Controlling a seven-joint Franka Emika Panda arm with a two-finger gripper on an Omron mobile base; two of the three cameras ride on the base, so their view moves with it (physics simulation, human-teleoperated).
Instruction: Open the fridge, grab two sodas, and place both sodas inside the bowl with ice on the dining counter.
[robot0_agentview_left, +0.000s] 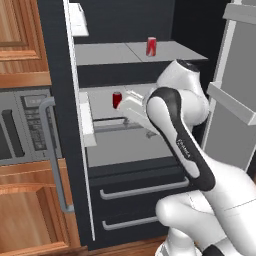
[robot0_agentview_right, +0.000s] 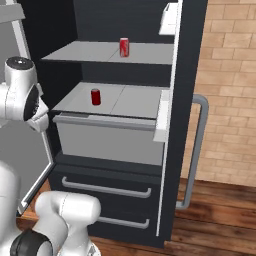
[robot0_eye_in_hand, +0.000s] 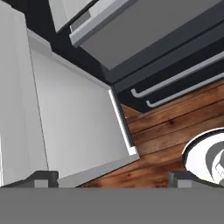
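Note:
The black fridge (robot0_agentview_left: 140, 75) stands with both doors swung open. One red soda (robot0_agentview_left: 151, 46) (robot0_agentview_right: 124, 47) stands on the upper grey shelf. A second soda (robot0_agentview_left: 117, 99) (robot0_agentview_right: 95, 96) stands on the shelf below it, further left. In the hand view my gripper (robot0_eye_in_hand: 113, 179) is open, its fingertips (robot0_eye_in_hand: 41, 177) wide apart with nothing between them. It points down at the inside of an open fridge door (robot0_eye_in_hand: 74, 127) and the wooden floor (robot0_eye_in_hand: 166, 131), away from both cans. The bowl with ice and the dining counter are out of view.
A grey microwave (robot0_agentview_left: 25, 125) sits in wood cabinets (robot0_agentview_left: 20, 40) left of the fridge. The open doors (robot0_agentview_left: 235, 100) (robot0_agentview_right: 190, 50) flank my arm, with curved grey handles (robot0_agentview_left: 52, 150) (robot0_agentview_right: 197, 150). Two drawers (robot0_agentview_left: 140, 190) lie under the shelves. A brick wall (robot0_agentview_right: 230, 75) stands to the right.

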